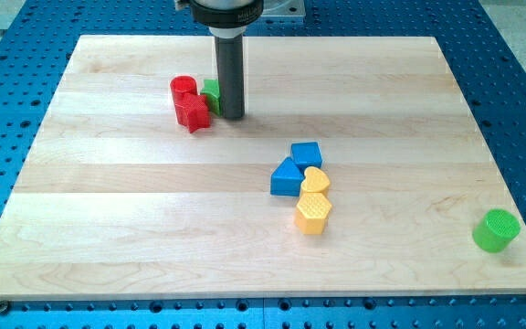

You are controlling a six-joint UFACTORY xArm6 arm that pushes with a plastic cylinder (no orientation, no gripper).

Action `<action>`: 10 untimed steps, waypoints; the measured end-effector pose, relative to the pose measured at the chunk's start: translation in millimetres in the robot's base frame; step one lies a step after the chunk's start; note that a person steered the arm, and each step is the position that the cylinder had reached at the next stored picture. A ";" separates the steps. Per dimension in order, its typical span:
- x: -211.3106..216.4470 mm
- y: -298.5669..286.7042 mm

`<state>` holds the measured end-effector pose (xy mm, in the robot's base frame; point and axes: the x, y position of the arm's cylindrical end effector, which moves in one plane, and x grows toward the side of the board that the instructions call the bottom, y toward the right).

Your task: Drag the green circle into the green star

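The green circle [496, 229] stands near the board's lower right corner. The green star [211, 95] sits in the upper left part, mostly hidden between my rod and two red blocks. My tip [231, 115] rests on the board right against the green star's right side. The tip is far from the green circle, which lies well to the view's right and bottom.
A red cylinder [184, 89] and a red star [193, 112] touch the green star on its left. In the middle, two blue blocks [306, 154] [287, 179], a yellow heart [315, 180] and a yellow hexagon [312, 214] cluster together. The wooden board [108, 228] lies on a blue perforated table.
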<state>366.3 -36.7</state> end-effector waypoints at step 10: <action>214.9 351.7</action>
<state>581.2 315.0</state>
